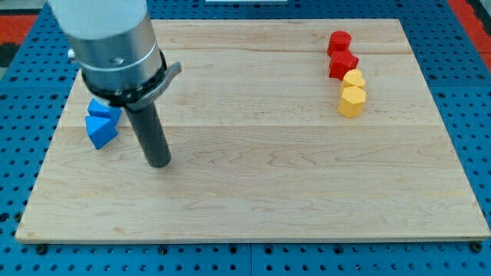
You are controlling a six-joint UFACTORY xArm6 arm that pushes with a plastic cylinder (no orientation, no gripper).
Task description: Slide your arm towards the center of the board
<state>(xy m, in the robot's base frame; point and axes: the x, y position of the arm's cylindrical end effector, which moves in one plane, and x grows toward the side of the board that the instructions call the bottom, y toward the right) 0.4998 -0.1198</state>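
Note:
My tip rests on the wooden board at the view's left, well left of the board's middle. Two blue blocks lie just left of the rod: a blue triangular block, partly hidden behind the arm, and a blue block below it, a short gap from the rod. At the view's upper right, four blocks stand in a touching column: a red block, a red star-like block, a yellow block and a yellow block.
The board lies on a blue perforated table. The arm's wide grey body covers the board's upper left corner.

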